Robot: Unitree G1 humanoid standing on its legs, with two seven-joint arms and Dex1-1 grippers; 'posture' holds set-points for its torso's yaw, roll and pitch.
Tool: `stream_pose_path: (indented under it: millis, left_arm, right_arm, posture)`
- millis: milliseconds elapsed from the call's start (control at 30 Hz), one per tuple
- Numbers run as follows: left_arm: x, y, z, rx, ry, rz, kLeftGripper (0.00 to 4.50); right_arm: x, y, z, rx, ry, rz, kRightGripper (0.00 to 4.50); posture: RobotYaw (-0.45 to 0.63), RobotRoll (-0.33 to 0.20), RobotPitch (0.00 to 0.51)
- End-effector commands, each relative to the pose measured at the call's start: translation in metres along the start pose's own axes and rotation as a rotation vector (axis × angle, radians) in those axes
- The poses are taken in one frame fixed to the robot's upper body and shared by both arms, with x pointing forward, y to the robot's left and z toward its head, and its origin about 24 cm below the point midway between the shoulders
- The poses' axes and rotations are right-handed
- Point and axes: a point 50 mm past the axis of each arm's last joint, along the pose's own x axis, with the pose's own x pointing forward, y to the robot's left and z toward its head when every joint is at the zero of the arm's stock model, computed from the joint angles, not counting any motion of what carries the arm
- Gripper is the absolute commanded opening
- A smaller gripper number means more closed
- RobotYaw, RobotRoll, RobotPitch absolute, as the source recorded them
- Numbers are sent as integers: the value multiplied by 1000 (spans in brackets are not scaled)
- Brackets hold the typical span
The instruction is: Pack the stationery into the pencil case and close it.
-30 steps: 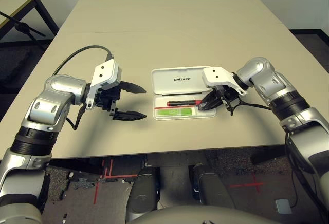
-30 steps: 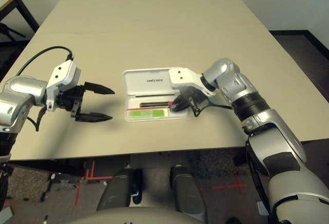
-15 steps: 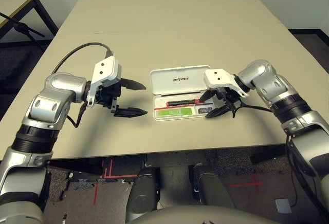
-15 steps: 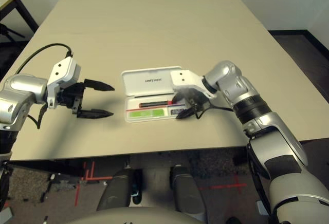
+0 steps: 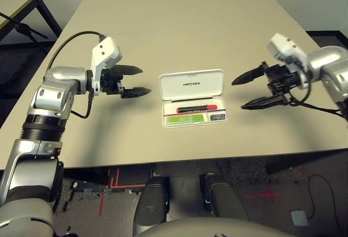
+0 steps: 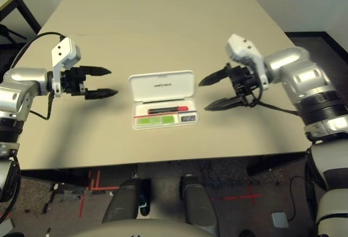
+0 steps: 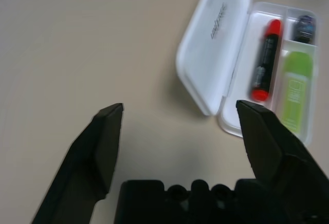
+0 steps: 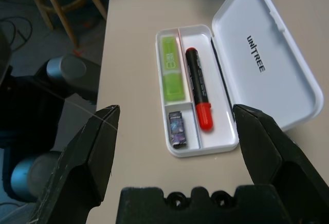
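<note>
- Having left the right end of the case, the right gripper is now hovering to its right, fingers spread apart and empty.
- Left gripper is hovering left of the case, having drawn slightly away from it; its fingers are also standing apart, holding nothing.
- The case is lying open on the table, its lid tilting up along the far side.
- Inside the case, the marker is resting in the wide compartment beside the lid, the highlighter in the long near compartment, and the block in the small near-right one.
</note>
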Motion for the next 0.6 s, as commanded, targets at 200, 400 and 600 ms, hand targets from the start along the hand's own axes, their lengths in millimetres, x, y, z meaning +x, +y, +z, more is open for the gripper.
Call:
stream_pose_path:
  millis: [200,400,600]
  left_arm:
    - [19,30,-6,-88,82,228,1122]
    - [27,42,-11,-99,123,332,19]
    - [39,41,-10,-75,138,299,19]
  right_arm:
    - [-13,11,-6,26,-11,-13,4500]
    - [-16,12,-5,36,-20,-20,4500]
    - [-14,13,-4,37,-30,-14,4500]
  posture:
    - [-53,0,110]
    - [-67,0,111]
    - [-71,0,114]
